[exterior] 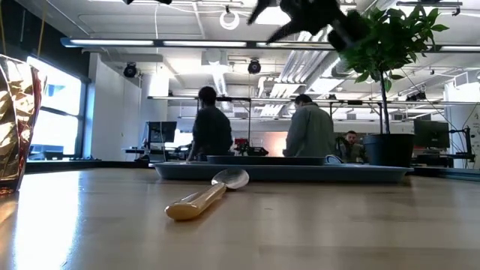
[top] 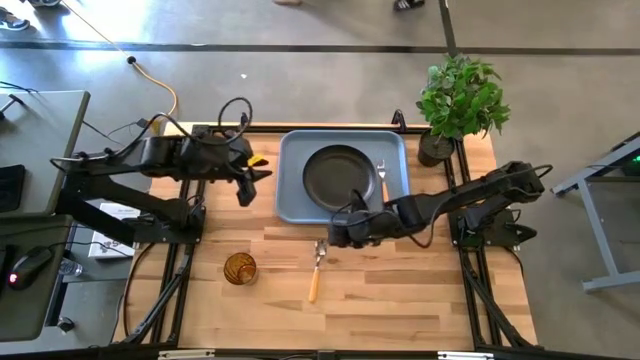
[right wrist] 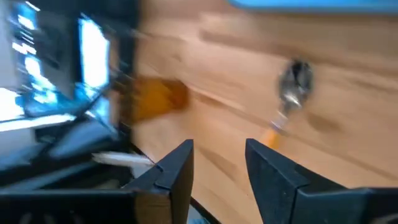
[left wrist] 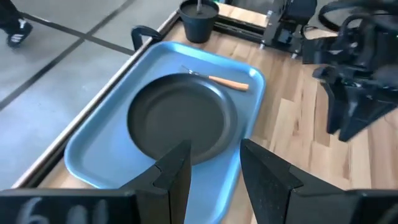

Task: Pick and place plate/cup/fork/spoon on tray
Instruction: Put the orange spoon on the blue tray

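The dark plate (top: 338, 177) lies on the light blue tray (top: 292, 200) at the table's far middle. The fork (top: 381, 178) with its orange handle lies on the tray right of the plate. The spoon (top: 316, 268), with a shiny bowl and an orange-tan handle, lies flat on the table in front of the tray. The amber cup (top: 240, 268) stands upright on the table, left of the spoon. My right gripper (top: 333, 235) is open above the table between the tray's near edge and the spoon (right wrist: 292, 84). My left gripper (top: 247, 190) is open, in the air left of the tray (left wrist: 99, 168).
A potted plant (top: 460, 100) stands at the table's far right corner. A small yellow piece is on the left gripper, left of the tray. Bare wood stretches along the near edge on both sides of the cup and spoon. People sit in the room beyond (exterior: 309, 127).
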Motion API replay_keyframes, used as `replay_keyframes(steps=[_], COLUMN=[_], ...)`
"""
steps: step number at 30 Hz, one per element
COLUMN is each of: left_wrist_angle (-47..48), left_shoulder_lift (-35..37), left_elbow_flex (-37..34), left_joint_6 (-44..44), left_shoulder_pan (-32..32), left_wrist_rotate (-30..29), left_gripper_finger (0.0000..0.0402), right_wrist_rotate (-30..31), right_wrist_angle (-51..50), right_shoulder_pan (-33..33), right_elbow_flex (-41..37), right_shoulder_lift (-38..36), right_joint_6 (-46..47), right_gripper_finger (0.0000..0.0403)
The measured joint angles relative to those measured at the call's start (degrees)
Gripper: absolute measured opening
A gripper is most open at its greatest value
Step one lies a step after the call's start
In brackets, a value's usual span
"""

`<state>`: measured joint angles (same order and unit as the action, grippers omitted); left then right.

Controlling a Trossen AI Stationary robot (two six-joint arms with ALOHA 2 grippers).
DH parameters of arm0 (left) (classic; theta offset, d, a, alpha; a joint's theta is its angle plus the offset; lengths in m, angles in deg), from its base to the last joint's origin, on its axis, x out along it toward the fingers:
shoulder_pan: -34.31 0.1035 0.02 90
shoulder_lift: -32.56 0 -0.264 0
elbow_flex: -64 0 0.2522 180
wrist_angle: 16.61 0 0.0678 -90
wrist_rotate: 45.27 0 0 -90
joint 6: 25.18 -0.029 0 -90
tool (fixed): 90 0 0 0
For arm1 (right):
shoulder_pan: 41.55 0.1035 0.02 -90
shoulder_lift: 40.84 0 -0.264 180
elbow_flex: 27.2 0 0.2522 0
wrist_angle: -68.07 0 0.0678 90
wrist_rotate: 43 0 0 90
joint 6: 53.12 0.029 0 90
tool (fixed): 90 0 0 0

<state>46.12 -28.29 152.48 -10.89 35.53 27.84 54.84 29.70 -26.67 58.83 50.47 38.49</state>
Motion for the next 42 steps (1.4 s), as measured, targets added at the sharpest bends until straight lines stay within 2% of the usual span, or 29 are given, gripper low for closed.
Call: replay_keyframes(steps=[4,8,14,18,23,29,35,42], left_wrist_angle=[0.48,1.04,1.39,1.38,1.38,1.4,1.69,5.74], left_shoulder_lift=[1.41,2.15,2.58,2.57,2.55,2.55,2.55,2.55], left_elbow_flex=[0.0,0.0,0.0,0.0,0.0,0.0,0.0,0.0], left_joint_6=[-1.85,-3.12,-4.46,-4.91,-5.58,-6.56,-8.61,-9.06], left_shoulder_pan=[1.14,2.11,2.64,2.64,2.64,2.64,2.77,5.17], left_wrist_rotate=[0.01,0.07,0.13,0.26,0.25,0.24,-0.39,-0.51], left_gripper_finger=[0.0126,0.0126,0.0126,0.0126,0.0126,0.0126,0.0126,0.0126], right_wrist_rotate=[7.28,11.18,11.19,10.98,10.81,12.1,8.82,3.76], right_wrist_angle=[9.12,18.04,32.28,35.5,27.02,6.02,-13.18,-27.47], right_shoulder_pan=[0.67,0.65,0.5,0.5,0.52,0.54,0.16,0.15], right_elbow_flex=[0.0,0.0,0.0,0.0,4.92,15.65,26.81,35.69], right_shoulder_lift=[-0.03,-0.06,-0.06,-0.06,-0.04,1.4,9.52,19.43], right_joint_6=[-2.19,-5.98,-13.76,-15.38,-15.45,-14.03,-6.44,1.74], right_gripper_finger=[0.0138,0.0138,0.0138,0.0138,0.0138,0.0138,0.0138,0.0138])
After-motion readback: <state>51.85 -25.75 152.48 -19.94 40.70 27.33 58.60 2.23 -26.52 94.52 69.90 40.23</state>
